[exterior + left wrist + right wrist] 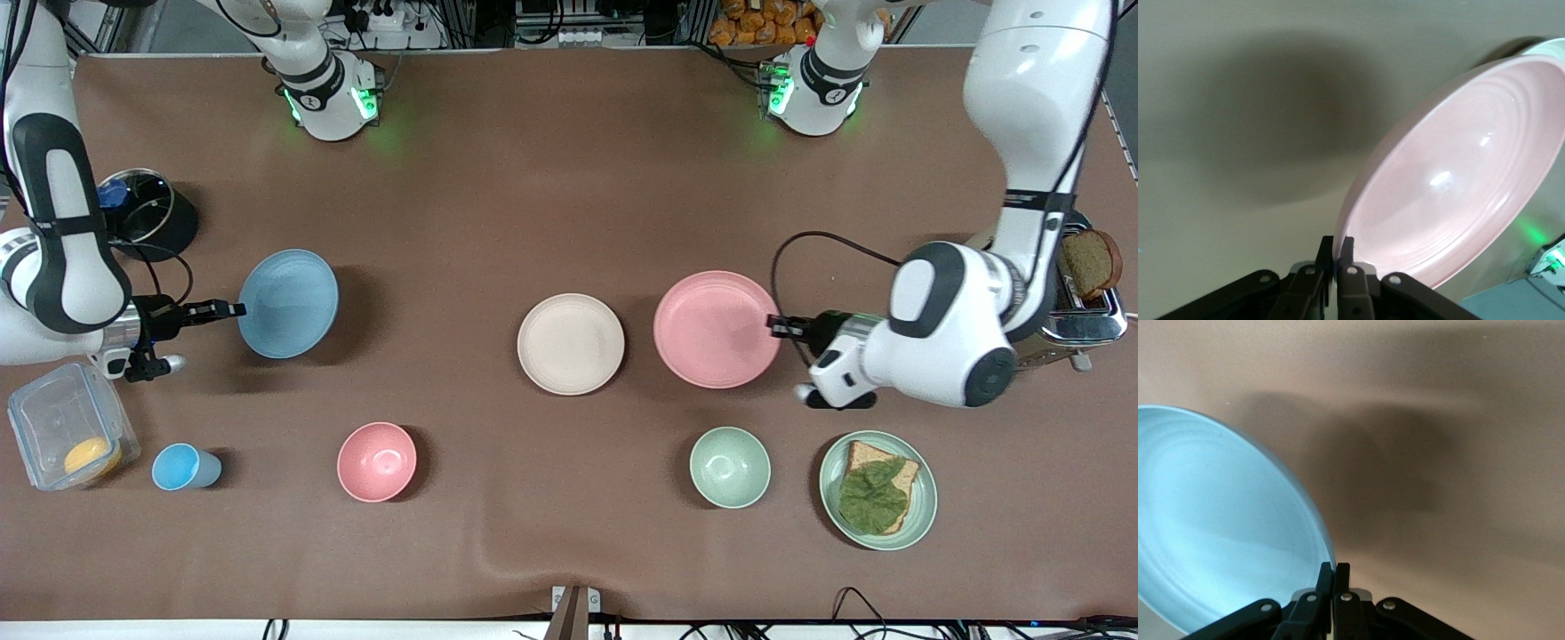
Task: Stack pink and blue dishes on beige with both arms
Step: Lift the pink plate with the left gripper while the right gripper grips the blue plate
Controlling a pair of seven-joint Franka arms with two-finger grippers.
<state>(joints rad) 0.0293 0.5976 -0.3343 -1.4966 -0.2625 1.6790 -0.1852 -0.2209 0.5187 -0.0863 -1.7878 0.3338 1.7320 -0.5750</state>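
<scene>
Landmark: beige plate (570,343), flat on the table, mid-table.
Left gripper (775,326): clamped on the rim of the pink plate (716,329), held up just beside the beige plate.
Right gripper (236,309): pinching the rim of the blue plate (289,302), lifted, well apart from the beige plate toward the right arm's end.
Writing: none legible.

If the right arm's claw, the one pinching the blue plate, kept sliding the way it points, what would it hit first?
Probably the beige plate. The right gripper, shut on the blue plate, points along the table toward it, with bare tabletop between. Height is unclear, so the blue plate might pass over it.
</scene>
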